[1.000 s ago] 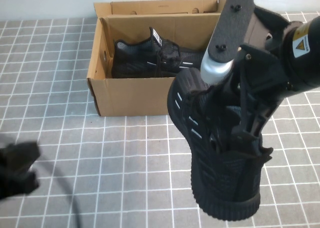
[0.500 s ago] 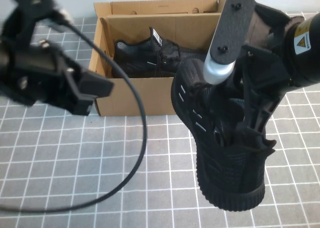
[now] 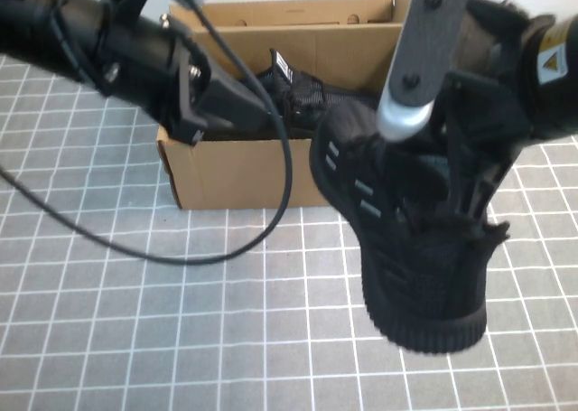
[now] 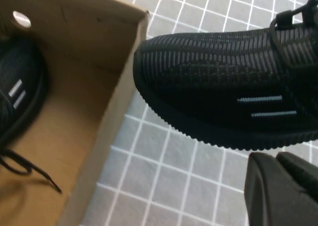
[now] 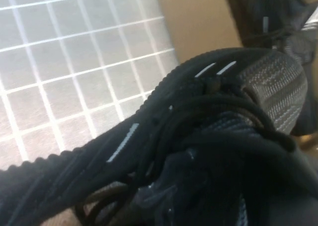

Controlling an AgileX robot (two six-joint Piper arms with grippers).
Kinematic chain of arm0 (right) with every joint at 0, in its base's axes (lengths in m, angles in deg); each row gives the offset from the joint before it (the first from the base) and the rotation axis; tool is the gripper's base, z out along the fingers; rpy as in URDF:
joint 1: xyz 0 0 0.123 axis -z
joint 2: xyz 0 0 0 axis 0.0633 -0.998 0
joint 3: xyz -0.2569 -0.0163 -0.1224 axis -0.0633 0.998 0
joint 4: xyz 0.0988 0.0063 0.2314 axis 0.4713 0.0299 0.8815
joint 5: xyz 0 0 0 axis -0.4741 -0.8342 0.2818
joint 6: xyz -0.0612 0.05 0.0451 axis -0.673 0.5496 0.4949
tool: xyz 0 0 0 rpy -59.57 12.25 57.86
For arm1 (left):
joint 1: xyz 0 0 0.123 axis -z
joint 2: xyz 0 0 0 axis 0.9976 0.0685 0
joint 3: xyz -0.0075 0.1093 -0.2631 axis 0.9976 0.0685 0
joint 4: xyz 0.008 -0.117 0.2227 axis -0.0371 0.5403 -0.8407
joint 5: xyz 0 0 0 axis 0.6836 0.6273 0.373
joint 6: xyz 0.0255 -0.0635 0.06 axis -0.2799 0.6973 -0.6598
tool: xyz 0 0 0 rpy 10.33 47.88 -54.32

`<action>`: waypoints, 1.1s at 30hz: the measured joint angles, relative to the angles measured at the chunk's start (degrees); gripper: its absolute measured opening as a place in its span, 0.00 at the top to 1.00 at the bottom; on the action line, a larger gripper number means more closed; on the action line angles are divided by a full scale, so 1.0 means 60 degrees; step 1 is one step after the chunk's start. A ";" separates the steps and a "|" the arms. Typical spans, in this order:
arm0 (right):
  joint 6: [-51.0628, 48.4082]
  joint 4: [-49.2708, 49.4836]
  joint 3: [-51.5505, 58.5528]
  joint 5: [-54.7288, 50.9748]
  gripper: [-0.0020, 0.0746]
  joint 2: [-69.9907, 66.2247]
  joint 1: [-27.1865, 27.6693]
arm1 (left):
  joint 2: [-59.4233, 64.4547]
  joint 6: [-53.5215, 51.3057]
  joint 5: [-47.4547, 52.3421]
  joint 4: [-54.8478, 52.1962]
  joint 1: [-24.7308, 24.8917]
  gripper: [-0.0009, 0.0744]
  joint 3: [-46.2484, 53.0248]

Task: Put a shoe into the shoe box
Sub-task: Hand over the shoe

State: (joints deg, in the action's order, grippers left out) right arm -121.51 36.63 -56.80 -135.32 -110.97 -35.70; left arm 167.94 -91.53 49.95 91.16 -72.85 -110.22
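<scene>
The box opening at upper centre of the frame is crowded: one sneaker already lies along its floor, the left arm with its closed pincer reaches across the left half, and the right pincer, clamped on the second shoe, hangs just in front of the right half. A cable loops over the front wall. The counter at lower left lies open.

The high view looks steeply down from the robot's side over the tiled counter, taking in the box at the far edge and the shoe close under the lens. The left wrist view sits very near, facing the box corner and the shoe's toe, with the left tool at its edge. The right wrist view presses closest, onto the shoe's laces; all three views share the shoe and box.
</scene>
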 joint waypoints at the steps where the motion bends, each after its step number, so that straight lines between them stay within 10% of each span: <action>1: -0.0001 0.0072 0.0000 0.0088 0.98 0.0000 0.0106 | 0.0143 -0.0057 0.0007 0.0087 0.0000 0.99 -0.0177; 24: -0.4925 0.2453 -0.0818 -0.1505 0.98 0.0000 0.0414 | 0.0660 -0.0521 0.0089 -0.0941 0.1646 0.98 -0.0916; 33: -0.4968 0.1746 -0.0818 -0.1651 0.98 0.0000 0.0422 | -0.0020 -0.0441 0.0111 -0.1788 0.1963 0.64 -0.0916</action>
State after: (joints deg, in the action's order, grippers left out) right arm -151.32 47.10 -61.71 -145.23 -110.97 -33.17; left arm 167.81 -94.18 50.62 80.43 -61.08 -115.72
